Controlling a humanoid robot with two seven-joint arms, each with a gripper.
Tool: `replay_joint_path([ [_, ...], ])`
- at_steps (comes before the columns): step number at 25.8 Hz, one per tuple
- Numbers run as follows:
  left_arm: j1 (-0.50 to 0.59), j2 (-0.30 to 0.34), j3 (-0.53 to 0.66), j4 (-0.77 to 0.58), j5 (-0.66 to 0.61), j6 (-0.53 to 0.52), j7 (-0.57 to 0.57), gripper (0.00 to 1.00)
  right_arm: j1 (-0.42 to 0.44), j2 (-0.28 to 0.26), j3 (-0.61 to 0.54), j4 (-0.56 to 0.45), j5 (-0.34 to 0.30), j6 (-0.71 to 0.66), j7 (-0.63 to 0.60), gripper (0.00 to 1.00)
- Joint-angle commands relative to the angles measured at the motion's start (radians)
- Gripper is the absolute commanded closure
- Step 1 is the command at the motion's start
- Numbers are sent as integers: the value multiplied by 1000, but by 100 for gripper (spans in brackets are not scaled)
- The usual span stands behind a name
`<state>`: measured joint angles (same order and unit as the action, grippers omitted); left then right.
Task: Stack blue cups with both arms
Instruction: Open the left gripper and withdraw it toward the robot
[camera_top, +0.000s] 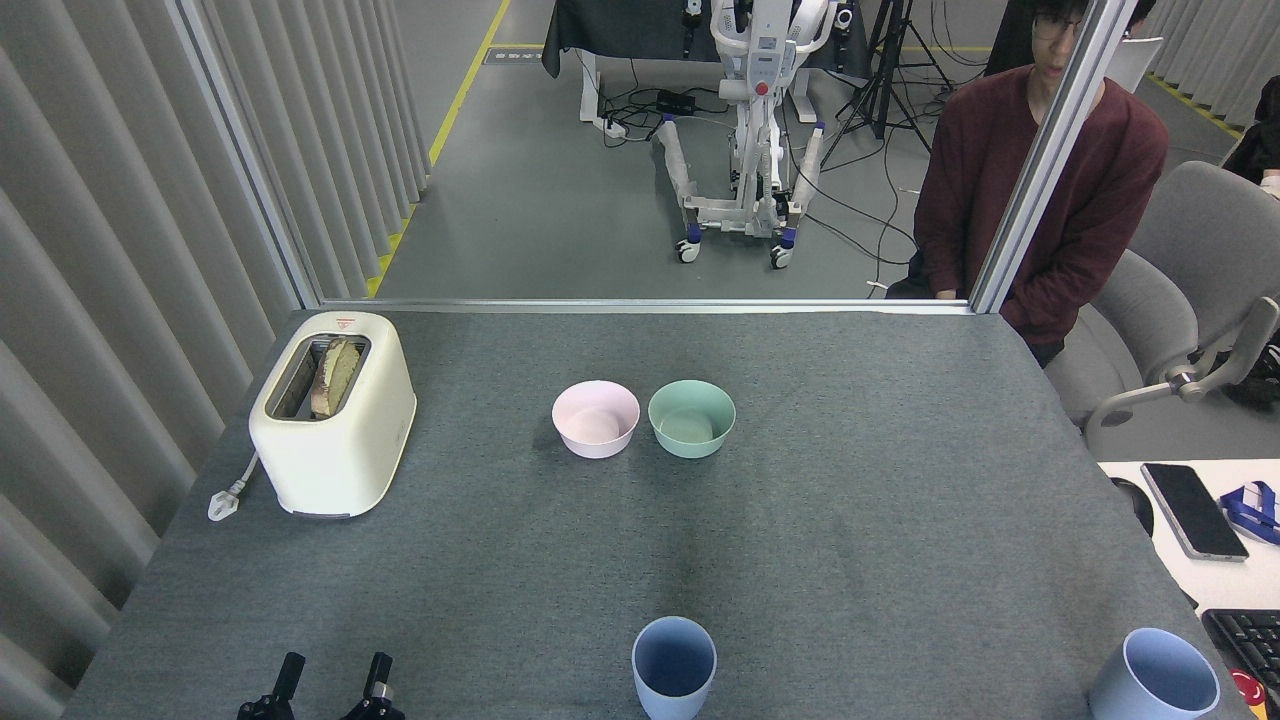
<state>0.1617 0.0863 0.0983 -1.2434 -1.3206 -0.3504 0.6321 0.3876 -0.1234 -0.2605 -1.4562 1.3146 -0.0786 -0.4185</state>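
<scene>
Two pale blue cups stand upright on the grey table, apart from each other. One blue cup (674, 665) is at the bottom centre of the head view. The other blue cup (1154, 675) is at the bottom right corner, near the table's edge. My left gripper (333, 680) pokes up at the bottom left, well to the left of the centre cup. Its two black fingers stand apart with nothing between them. My right gripper is out of view.
A cream toaster (333, 412) with bread in it sits at the left, its plug on the table. A pink bowl (595, 418) and a green bowl (691, 418) stand side by side mid-table. A person in a dark red sweater (1030, 190) sits beyond the far right corner.
</scene>
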Motion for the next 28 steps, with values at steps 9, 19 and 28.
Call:
replay_joint_path([
  [9,30,18,17,6,23,-1,0,0,-65,-108,-26,100,-60,28,32,0],
  [19,45,20,17,-5,20,-1,0,0,-128,-156,-26,161,-64,14,30,0],
  [28,45,20,20,-8,21,-18,1,0,-141,-202,-29,181,-69,13,26,0],
])
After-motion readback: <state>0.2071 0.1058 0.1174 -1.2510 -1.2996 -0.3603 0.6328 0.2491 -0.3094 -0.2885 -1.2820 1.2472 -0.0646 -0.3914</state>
